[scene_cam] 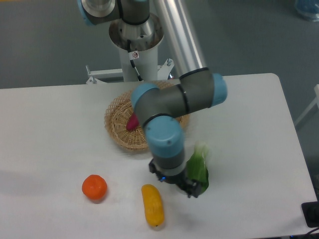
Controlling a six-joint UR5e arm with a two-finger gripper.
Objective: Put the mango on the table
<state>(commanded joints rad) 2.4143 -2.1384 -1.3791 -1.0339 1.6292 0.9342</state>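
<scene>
The mango [152, 205], yellow with an orange tinge, lies flat on the white table [50, 129] near the front edge, pointing front to back. My gripper [173, 183] hangs well above the table, to the right of the mango and slightly behind it, and is apart from it. Its black fingers [192, 190] show spread on either side of the wrist, with nothing between them. The wrist hides the gap between the fingers.
A round orange fruit [94, 187] sits left of the mango. A green leafy vegetable [199, 167] lies right beside the gripper. An oval wicker basket [117, 127] behind holds a purple-red root [133, 122], partly hidden by my arm.
</scene>
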